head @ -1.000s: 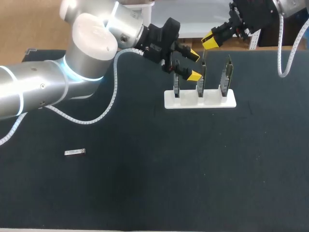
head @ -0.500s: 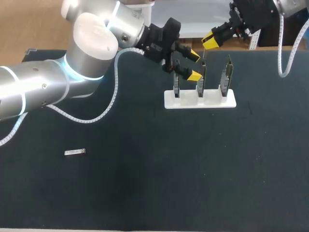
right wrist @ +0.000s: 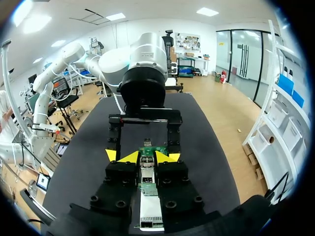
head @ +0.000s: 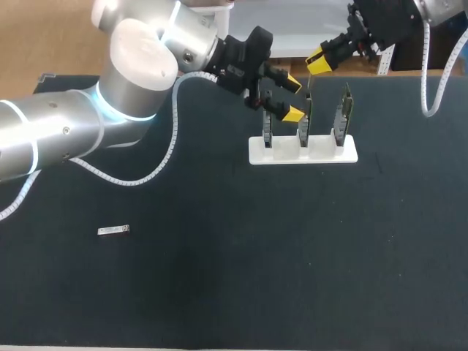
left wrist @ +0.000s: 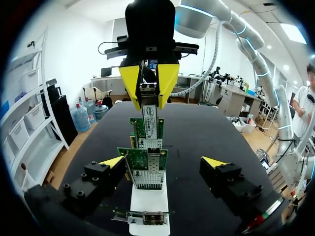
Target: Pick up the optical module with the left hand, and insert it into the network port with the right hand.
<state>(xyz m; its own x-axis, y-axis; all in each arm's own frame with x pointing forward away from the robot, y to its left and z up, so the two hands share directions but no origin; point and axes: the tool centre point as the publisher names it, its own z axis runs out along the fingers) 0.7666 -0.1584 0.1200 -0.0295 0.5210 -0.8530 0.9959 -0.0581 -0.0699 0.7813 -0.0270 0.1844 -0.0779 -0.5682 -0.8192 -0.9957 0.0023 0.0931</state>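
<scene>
A white stand (head: 322, 153) holds three upright network cards (head: 341, 114) at the table's far middle. My left gripper (head: 292, 99) is open, its yellow tips astride the card row (left wrist: 146, 167), touching nothing. My right gripper (head: 318, 63) hangs just above the far side of the cards, shut on a silver optical module (left wrist: 149, 109). In the right wrist view the module (right wrist: 147, 173) sits between the fingertips of the right gripper (right wrist: 147, 157), pointing at a card's port (right wrist: 150, 150). A second optical module (head: 113, 231) lies flat on the mat at the near left.
My left arm (head: 66, 131) and its white cable (head: 172, 146) stretch across the table's far left. The black mat (head: 292, 263) covers the table in front of the stand.
</scene>
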